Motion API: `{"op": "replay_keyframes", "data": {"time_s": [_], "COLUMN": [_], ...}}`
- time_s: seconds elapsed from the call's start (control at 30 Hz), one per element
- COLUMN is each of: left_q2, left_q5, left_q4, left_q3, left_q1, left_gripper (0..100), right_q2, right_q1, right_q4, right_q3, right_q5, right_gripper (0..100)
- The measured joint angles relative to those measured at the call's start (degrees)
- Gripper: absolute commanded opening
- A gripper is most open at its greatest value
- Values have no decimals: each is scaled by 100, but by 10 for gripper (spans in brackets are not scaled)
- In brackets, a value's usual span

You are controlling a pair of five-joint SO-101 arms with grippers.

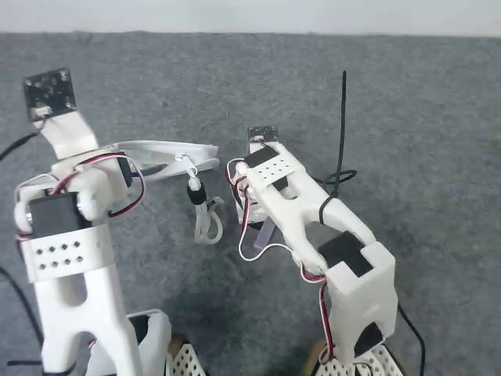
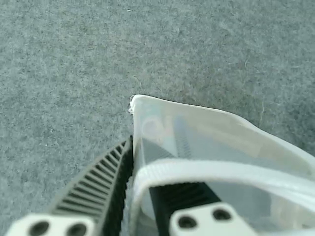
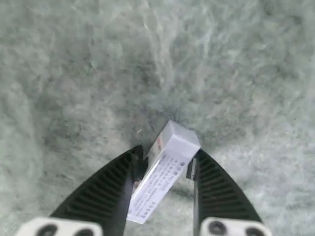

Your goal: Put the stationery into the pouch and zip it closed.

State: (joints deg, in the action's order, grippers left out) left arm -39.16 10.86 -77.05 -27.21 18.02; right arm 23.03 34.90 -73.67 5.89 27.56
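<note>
Jaws of the right gripper (image 3: 167,153) are closing on a tilted eraser (image 3: 165,169), low over the middle of the carpet (image 1: 438,117). The left gripper (image 2: 139,147) pinches one rim of the translucent pouch (image 2: 221,147), held up just to the eraser's left. If gripped askew, the eraser may pivot or slip free. The pouch mouth, held by a single edge, may sag so the eraser catches its rim. Count: one eraser, one pouch, two grippers; the pouch's contents I cannot tell.

Bright, diffuse light from above, soft shadow low on the grey carpet (image 1: 235,309)
</note>
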Motion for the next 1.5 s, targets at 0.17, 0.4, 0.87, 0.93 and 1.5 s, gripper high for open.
{"op": "replay_keyframes", "data": {"time_s": [0.17, 0.4, 0.87, 0.93, 1.5], "left_q2": [0, 0, 0, 0, 0], "left_q5": [0, 0, 0, 0, 0], "left_q4": [0, 0, 0, 0, 0], "left_q3": [0, 0, 0, 0, 0], "left_q1": [0, 0, 0, 0, 0], "left_gripper": [12, 12, 12, 12, 12], "right_q2": [9, 9, 9, 9, -1319], "right_q1": [0, -9, -9, -9, -9], "right_q4": [-325, -598, -2593, -2664, -2673], "right_q3": [-264, -448, -2110, -2259, -1530], "right_q5": [0, 0, 0, 0, 0], "right_gripper": [3, 6, 6, 6, 6]}}
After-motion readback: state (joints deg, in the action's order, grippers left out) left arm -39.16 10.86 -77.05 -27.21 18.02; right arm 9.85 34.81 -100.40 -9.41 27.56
